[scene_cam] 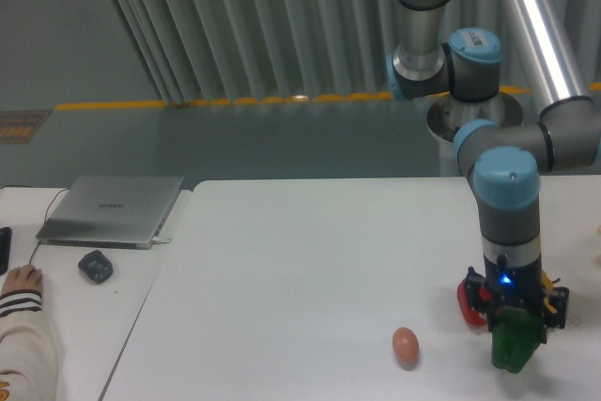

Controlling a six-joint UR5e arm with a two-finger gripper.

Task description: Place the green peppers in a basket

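While an egg [405,345] lies nearby, the hand [513,326] clasps the green pepper [512,347].

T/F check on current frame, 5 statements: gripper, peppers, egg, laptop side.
1. The gripper is down on the green pepper. True; its jaws have closed on it.
2. The egg lies to the right of the green pepper in the image. False: it lies to the left, apart from it.
3. The red pepper is partly hidden behind the gripper. True.
4. The laptop is open. False: its lid is closed.
5. A basket stands on the table. False: none is in view.
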